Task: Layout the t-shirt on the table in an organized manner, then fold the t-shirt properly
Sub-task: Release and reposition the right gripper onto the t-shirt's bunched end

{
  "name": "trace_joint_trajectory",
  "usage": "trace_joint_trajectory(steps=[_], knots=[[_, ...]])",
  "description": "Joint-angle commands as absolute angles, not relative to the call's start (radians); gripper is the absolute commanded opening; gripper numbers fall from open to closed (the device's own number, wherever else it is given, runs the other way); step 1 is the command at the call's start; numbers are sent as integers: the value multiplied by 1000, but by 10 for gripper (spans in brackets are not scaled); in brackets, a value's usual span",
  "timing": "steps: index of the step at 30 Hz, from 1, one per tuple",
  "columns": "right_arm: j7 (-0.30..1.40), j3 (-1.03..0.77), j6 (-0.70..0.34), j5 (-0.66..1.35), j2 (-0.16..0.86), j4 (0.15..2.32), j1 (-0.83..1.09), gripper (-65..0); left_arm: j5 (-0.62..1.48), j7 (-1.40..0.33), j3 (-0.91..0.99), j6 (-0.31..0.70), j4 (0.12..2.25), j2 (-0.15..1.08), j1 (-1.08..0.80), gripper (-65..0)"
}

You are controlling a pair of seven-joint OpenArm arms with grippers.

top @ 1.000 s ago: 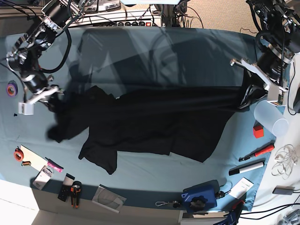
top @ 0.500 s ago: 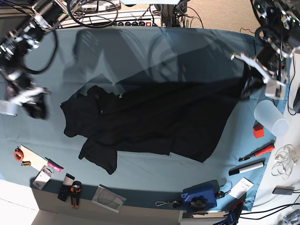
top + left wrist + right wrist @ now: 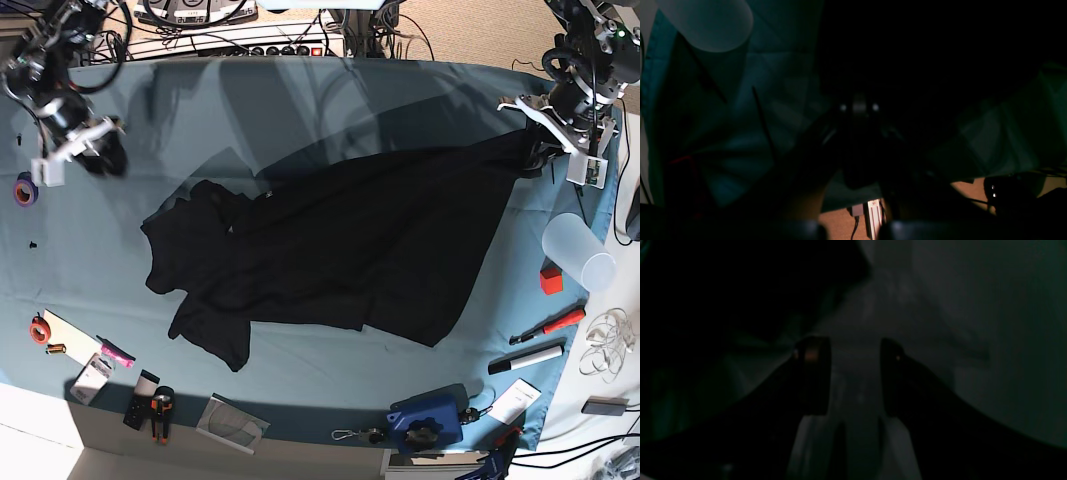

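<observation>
Across the teal bench [image 3: 300, 100] the shirt [image 3: 340, 250] is lying crumpled, long axis side to side, its far corner being pinched by the left tool [image 3: 540, 150], while the right tool [image 3: 80, 150], spread and empty, is hovering just beyond the other end.

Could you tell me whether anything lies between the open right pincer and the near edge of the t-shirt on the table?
Nothing visible does. The right pincer hangs open over bare table, and only teal cloth separates it from the t-shirt. The purple tape roll sits off to the side, away from that path.
</observation>
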State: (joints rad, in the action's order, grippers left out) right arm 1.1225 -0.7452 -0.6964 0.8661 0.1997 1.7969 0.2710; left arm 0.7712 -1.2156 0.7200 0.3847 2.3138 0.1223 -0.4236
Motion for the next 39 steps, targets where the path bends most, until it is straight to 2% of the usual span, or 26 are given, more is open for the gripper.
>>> trace_joint_trajectory(steps=[1,3,7,14,16,20,23,26,31,39], knots=[[1069,-726,-698,890,219,1811,265,-406,790,-1194,722,382,2327,130,-426,-650],[997,-668,-698,885,218,1811,260,-406,790,-1185,722,383,2327,130,-427,-650],[978,-538,-698,778,196,1811,197,-406,801,-1185,722,393,2327,130,-426,-650],[911,-287,-698,271,192,1812,59,-428,812,-1184,722,393,2327,131,-426,-650],[912,-230,-698,235,215,1812,37,-428,816,-1177,722,393,2327,131,-426,-650],[916,-233,-622,334,218,1812,33,-428,815,-1178,722,393,2327,131,-414,-650],[919,-329,-549,527,216,1812,33,-428,815,-1178,722,393,2327,131,-413,-650],[936,-500,-554,644,199,1811,33,-428,815,-1178,722,393,2327,131,-413,-650],[945,-735,-578,730,202,1738,33,-428,815,-1178,722,393,2327,131,-413,-650],[981,-772,-698,982,236,1280,-25,-428,816,-1171,722,393,2327,131,-413,-650]])
